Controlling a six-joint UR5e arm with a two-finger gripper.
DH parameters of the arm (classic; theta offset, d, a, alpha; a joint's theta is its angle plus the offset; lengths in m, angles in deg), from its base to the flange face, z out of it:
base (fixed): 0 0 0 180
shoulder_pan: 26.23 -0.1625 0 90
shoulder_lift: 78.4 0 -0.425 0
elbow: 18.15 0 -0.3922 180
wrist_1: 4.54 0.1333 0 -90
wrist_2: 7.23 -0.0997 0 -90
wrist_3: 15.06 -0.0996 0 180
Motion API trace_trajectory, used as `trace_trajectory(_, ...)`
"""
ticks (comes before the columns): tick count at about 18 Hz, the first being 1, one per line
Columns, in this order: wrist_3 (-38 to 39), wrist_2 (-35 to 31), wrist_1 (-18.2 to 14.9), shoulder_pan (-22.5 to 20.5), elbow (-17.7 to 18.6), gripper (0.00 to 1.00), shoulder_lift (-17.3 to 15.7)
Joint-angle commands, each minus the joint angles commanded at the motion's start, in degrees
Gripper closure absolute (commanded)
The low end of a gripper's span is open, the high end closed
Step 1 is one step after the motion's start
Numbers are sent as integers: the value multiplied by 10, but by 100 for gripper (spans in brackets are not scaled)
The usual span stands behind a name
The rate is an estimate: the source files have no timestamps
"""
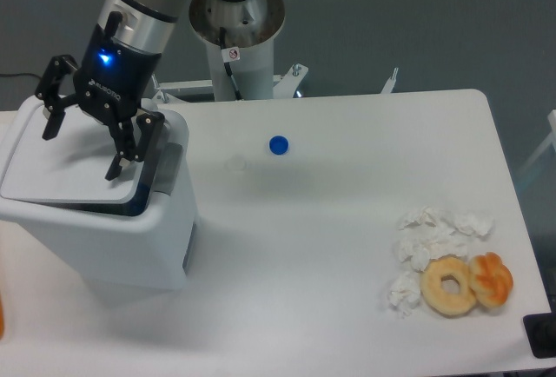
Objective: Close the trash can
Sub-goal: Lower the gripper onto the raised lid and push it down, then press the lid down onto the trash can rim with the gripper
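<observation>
One trash can [113, 238] — one doughnut, one bread roll, one blue cap [278, 144].

White table [347, 247]; dark grey, possibly carpeted floor [417, 21] behind.

trash can [104, 238]: big white boxy bin, rounded corners | location: table's left edge, upright | lid [65, 164]: flat white, lying nearly level over the opening | state: dark gap open along lid's right edge
</observation>
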Motion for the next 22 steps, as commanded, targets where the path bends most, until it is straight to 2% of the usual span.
trace_trajectory(11, 105, 0, -3, -1, 8, 0, -3)
trace_trajectory(22, 98, -1, -1, -10, 8, 0, -2)
